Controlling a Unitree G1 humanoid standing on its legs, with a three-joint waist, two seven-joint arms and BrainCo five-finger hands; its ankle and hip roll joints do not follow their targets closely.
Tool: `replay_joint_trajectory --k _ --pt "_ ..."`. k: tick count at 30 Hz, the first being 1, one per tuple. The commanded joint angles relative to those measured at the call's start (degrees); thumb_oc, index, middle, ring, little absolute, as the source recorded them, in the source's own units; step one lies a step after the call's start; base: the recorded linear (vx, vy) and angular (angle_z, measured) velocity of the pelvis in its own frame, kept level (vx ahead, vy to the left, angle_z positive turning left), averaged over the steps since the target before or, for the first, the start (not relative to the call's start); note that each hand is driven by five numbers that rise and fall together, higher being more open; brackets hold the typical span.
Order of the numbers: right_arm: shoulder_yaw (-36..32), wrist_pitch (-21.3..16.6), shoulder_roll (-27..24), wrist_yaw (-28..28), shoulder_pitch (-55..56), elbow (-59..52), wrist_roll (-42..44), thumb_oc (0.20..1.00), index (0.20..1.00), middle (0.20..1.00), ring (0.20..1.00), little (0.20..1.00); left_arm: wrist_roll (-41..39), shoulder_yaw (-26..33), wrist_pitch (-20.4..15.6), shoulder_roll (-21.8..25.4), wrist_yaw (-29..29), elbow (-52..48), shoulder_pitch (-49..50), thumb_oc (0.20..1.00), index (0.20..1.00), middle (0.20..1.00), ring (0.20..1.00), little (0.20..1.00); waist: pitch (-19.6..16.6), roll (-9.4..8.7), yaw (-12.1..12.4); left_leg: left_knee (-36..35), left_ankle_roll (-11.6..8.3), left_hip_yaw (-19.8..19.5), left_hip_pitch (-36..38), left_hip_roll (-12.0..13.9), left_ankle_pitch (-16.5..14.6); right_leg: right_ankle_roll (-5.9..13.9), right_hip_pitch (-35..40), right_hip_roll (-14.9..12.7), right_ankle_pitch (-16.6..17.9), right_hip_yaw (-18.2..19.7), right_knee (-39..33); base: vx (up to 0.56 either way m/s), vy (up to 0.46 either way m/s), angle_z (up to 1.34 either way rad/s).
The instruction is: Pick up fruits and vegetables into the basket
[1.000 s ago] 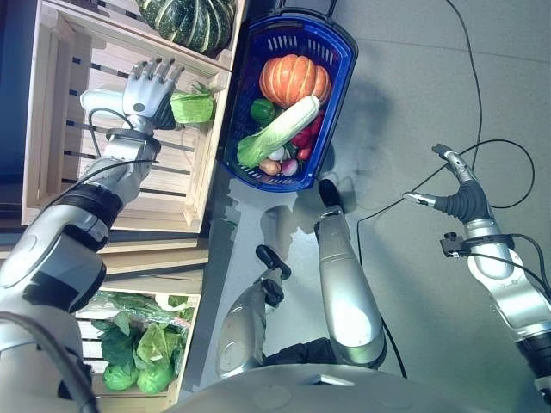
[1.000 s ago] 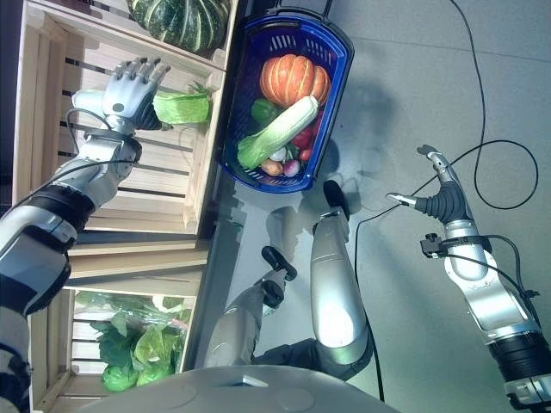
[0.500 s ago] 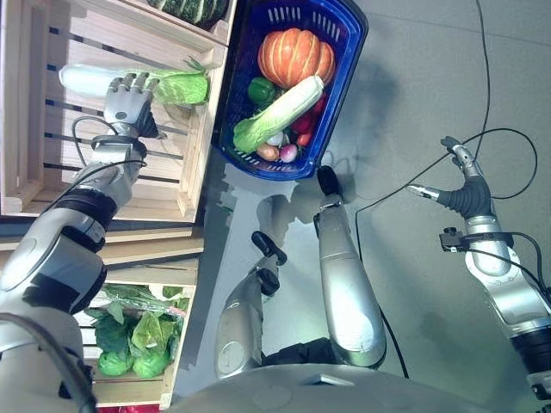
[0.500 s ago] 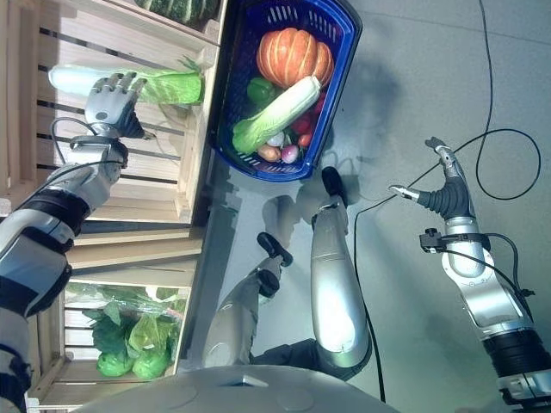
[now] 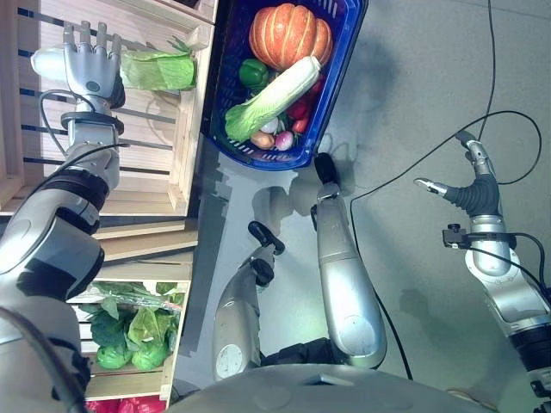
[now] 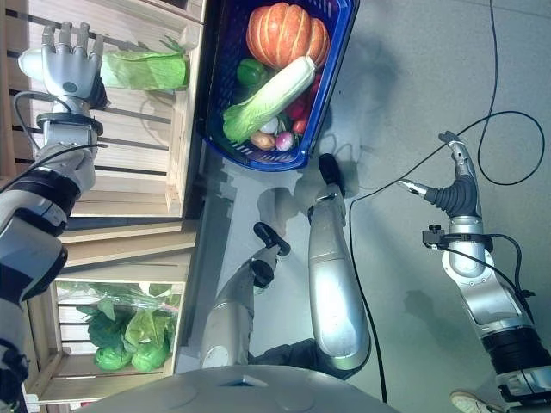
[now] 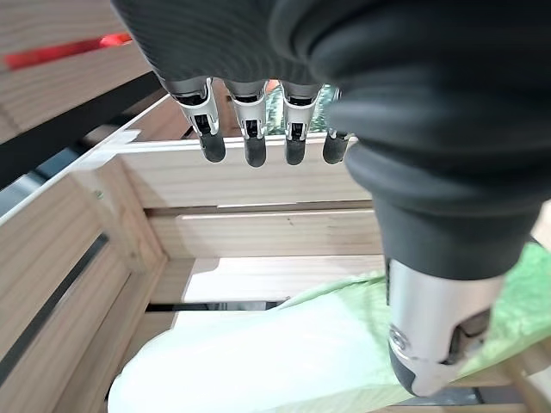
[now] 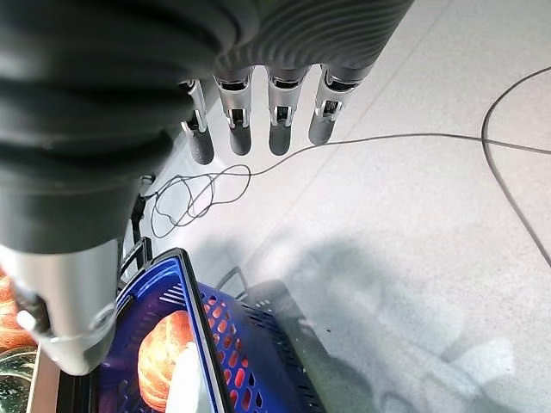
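Note:
A long cabbage with a white stem and green leaves lies in the upper wooden crate. My left hand rests over its stem end, open, with its fingers straight and the cabbage under the palm. To the right, the blue basket on the floor holds an orange pumpkin, a green pepper, another long cabbage and small red and pale roots. My right hand hangs open over the bare floor at the far right, holding nothing.
A lower crate at the bottom left holds leafy green vegetables. The upper crate's wooden side wall stands between the cabbage and the basket. Grey floor spreads to the right of the basket.
The camera has shifted, so the crate and basket sit higher and further left. My left hand has slid along the cabbage toward its white stem end, and its fingers have stayed open.

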Motion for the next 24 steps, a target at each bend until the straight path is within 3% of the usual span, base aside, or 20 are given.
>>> replay_joint_trajectory --k 1,11,24 --pt "0.16 -3.55 1.28 -1.76 -0.85 0.15 0.53 1.000 1.000 1.000 1.000 1.000 2.74 0.86 4.29 6.44 -0.81 3.79 -1.52 1.000 1.000 1.000 1.000 1.000 -0.22 -2.81 -2.64 13.47 2.14 -0.90 -10.45 1.60 -6.22 5.15 0.93 -2.58 -0.41 2.23 -4.89 0.02 -0.001 -0.08" --pt "0.79 -4.22 2.42 -2.63 -2.15 1.08 2.57 1.000 1.000 1.000 1.000 1.000 -0.31 -1.54 6.42 4.09 -6.88 6.86 -3.34 1.000 1.000 1.000 1.000 1.000 -0.22 -3.36 -3.22 16.00 2.60 -0.58 -13.82 2.20 -7.65 5.15 -2.49 -2.03 0.74 3.48 -4.87 0.01 -0.001 -0.07" --pt "0.14 -4.72 2.56 -3.99 -3.16 1.30 4.34 1.000 1.000 1.000 1.000 1.000 -2.44 -1.28 11.58 3.81 -7.97 8.67 -5.08 1.000 1.000 1.000 1.000 1.000 -0.22 -3.90 -3.00 18.55 3.03 -0.92 -17.54 2.99 -8.72 4.76 -6.15 -1.89 1.64 4.06 -3.85 0.00 0.013 -0.02"
